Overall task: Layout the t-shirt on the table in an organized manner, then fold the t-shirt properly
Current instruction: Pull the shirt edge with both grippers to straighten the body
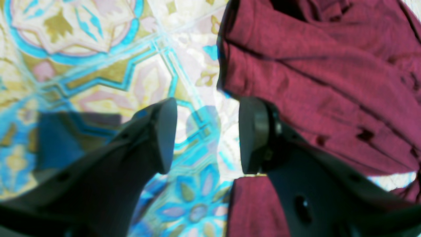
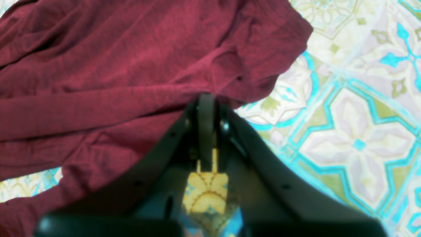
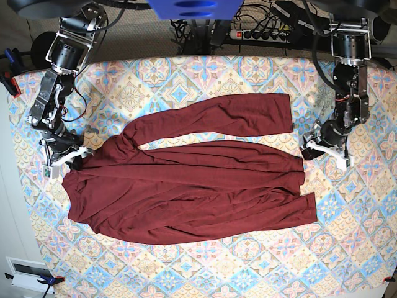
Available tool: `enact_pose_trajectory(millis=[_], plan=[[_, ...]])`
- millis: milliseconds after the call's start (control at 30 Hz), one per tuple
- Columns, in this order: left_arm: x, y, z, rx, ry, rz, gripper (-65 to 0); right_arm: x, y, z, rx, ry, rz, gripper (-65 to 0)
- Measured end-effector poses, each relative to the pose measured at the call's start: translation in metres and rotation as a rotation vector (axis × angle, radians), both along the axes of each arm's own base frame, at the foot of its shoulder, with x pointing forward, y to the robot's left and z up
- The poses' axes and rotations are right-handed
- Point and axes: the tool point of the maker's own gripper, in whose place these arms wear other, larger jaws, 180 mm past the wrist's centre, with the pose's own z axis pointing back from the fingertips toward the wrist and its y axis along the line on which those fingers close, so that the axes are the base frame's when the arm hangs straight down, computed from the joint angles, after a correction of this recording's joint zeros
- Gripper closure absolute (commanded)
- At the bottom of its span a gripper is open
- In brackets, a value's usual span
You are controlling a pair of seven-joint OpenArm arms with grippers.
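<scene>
Cloth this soft and limp is lying rumpled across the table [image 3: 186, 273], the t-shirt [image 3: 186, 198] wanting hem-corner grips, right gripper [image 2: 206, 98] pinching its edge, left gripper [image 1: 207, 135] gaping empty beside it.

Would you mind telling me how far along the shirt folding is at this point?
Done: the t-shirt lies spread across the table, though wrinkled. In hand: the right gripper is shut on the shirt's edge, while the left gripper stands open beside the cloth, holding nothing. Left: smoothing the sleeves and all the folding.
</scene>
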Motion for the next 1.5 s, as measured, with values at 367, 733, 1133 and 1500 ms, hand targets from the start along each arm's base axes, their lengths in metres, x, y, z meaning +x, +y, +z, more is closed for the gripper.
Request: enact_pose_trajectory(millis=[367,733,1133,1500], plan=[[0.031,-0.019,-0.013,-0.102,0.007,0.06,-29.6,0.0,0.001,-0.001,0.003,0.001,0.002,0.0],[0.031,-0.021,-0.017,-0.064,0.014,0.048,-0.1,0.0,0.001,0.0,0.003,0.0,0.001,0.0],[-0.008,-0.004,0.018,-0.091,-0.06,0.045,0.0,-0.001,0.002,-0.001,0.005,0.001,0.002,0.0],[-0.05,-0.002,0.053,-0.064,-0.105,-0.024,0.0,-0.024,0.0,-0.021,0.002,0.06,0.002,0.0]])
